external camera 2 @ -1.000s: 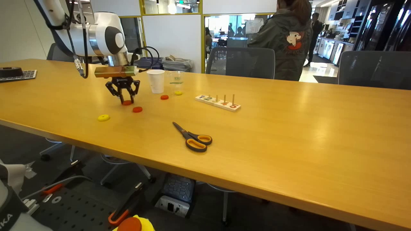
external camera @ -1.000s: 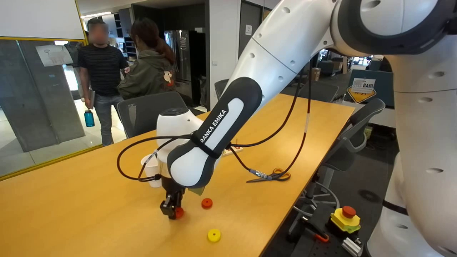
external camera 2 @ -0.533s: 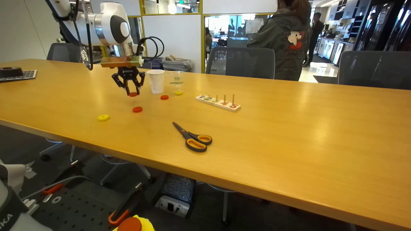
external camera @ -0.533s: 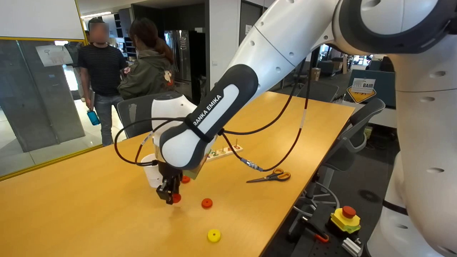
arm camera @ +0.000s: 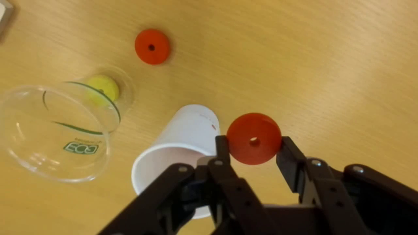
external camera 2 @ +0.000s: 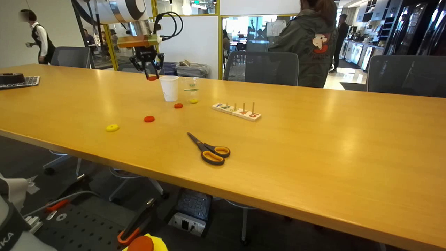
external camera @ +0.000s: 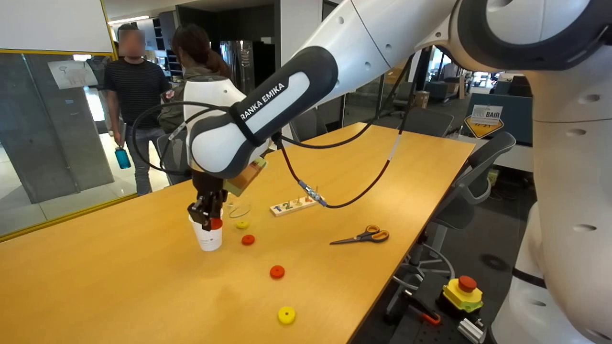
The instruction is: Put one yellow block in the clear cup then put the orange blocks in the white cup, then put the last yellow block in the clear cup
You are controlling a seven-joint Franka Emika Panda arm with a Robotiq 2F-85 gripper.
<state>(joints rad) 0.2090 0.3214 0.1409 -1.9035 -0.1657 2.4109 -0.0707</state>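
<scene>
wrist view down onto table (arm camera: 326,71)

Table (external camera 2: 331,150): cups (external camera 2: 170,90), four blocks (external camera 2: 149,119), pegboard (external camera 2: 237,112), scissors (external camera 2: 203,146).

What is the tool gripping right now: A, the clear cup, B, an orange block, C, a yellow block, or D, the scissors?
B, because the wrist view shows an orange block pinched in the tool.
</scene>
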